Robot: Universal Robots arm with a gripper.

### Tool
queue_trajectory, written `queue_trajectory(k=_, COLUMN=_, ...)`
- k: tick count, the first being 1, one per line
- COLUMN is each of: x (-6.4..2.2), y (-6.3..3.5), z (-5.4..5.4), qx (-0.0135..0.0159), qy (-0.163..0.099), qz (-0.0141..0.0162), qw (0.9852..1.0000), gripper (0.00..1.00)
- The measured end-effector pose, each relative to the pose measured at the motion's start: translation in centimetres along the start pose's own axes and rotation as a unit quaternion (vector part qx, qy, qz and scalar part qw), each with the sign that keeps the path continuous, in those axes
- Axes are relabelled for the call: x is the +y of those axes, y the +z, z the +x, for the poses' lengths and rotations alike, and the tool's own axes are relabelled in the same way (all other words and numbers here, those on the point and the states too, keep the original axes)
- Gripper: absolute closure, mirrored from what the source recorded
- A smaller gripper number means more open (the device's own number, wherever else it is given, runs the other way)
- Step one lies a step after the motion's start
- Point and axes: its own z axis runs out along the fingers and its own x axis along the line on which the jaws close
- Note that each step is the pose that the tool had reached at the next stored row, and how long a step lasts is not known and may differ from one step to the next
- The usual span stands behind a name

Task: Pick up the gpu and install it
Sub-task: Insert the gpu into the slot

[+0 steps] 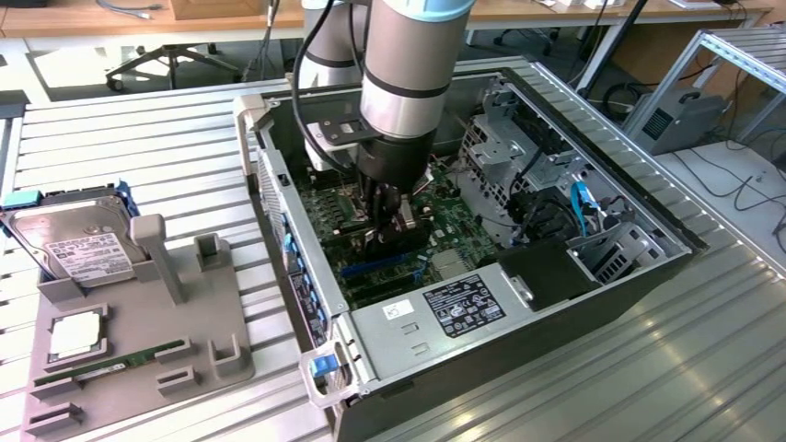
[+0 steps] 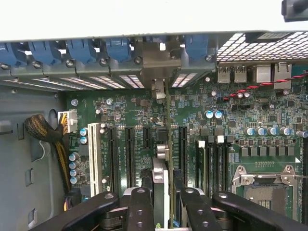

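You have the gripper [image 2: 161,202] clamped on the card [image 2: 161,178], held edge-on over the motherboard [image 2: 231,125] inside the computer case [image 1: 590,184]; installation underway, requiring square alignment with its slot.

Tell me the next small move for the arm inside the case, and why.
Probably press straight down a little: the gripper holds the gpu edge-on over the motherboard slots, its bracket already at the rear opening, apparently not fully seated.
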Motion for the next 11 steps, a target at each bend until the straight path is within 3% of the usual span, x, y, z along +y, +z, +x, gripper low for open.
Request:
queue_trajectory(k=4, x=0.01, y=-0.01, z=0.00, qx=-0.0011, qy=0.000, qz=-0.0001, qw=1.0000, gripper=0.73)
queue_trajectory(k=6, x=0.00, y=-0.01, z=0.00, qx=-0.0051, qy=0.000, qz=-0.0001, qw=1.0000, gripper=0.73)
queue_trajectory(k=8, x=0.00, y=0.00, z=0.00, qx=-0.0127, qy=0.000, qz=-0.0003, qw=0.9999, gripper=0.73)
queue_trajectory(k=9, x=0.00, y=-0.01, z=0.00, qx=-0.0150, qy=0.000, qz=-0.0004, qw=0.9999, gripper=0.73)
queue_trajectory(k=11, x=0.00, y=0.00, z=0.00, qx=-0.0157, qy=0.000, qz=-0.0003, qw=0.9999, gripper=0.73)
